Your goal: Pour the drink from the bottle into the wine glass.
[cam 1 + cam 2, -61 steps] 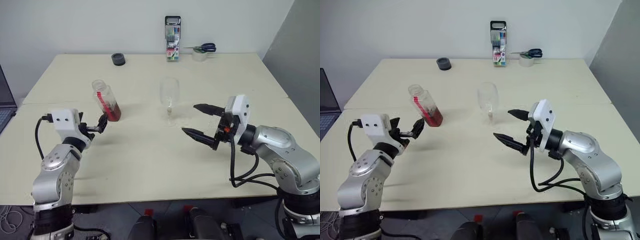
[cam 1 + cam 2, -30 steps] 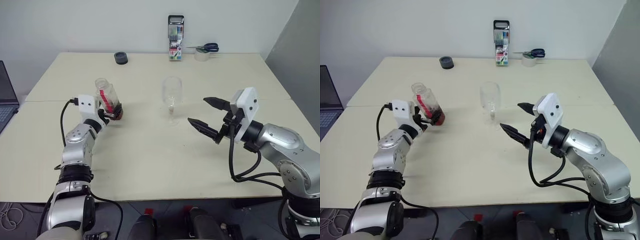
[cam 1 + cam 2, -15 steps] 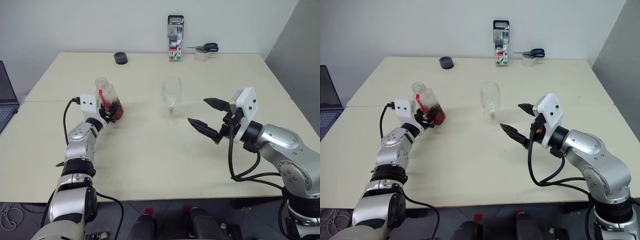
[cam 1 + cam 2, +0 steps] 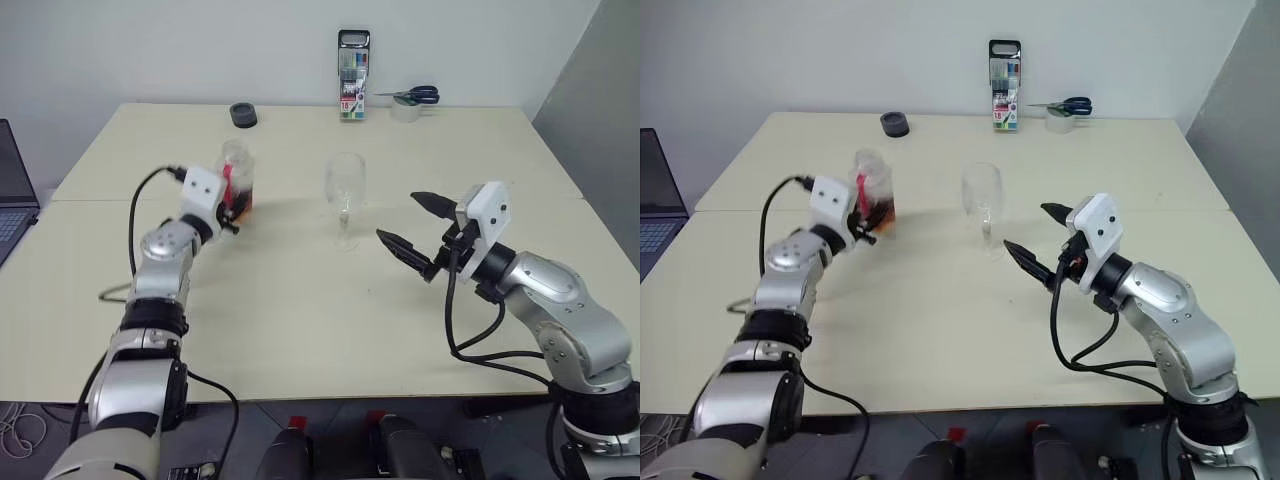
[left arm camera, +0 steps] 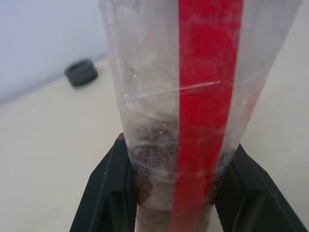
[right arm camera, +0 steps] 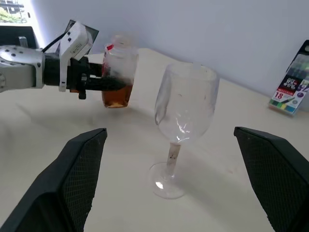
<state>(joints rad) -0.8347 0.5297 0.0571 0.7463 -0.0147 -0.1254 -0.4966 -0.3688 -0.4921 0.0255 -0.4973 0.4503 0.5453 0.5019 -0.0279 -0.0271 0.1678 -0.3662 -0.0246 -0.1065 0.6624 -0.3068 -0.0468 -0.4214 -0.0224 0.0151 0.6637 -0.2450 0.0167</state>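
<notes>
My left gripper [image 4: 232, 205] is shut on the lower part of the bottle [image 4: 237, 178] and holds it just above the table, tipped a little to the right. The clear bottle carries a red strip [image 5: 205, 96], and black fingers [image 5: 106, 193] press both its sides. The amber drink [image 6: 116, 96] fills its bottom. To the right of the bottle, the empty wine glass [image 4: 345, 192] stands on the table. Further right, my right gripper [image 4: 397, 216] is open and points at the glass without touching it. Its fingers [image 6: 72, 179] frame the glass [image 6: 183, 111] in the right wrist view.
At the far edge of the table [image 4: 300, 320] sit a small black round object [image 4: 241, 115], an upright pack of markers [image 4: 348, 75] and scissors on a tape roll [image 4: 405, 100]. A laptop [image 4: 10, 190] juts in at the left.
My left gripper closed on the standing bottle, lifted it off the table, began to tip it and carried it a little toward the glass. The right gripper has stayed open and almost still.
</notes>
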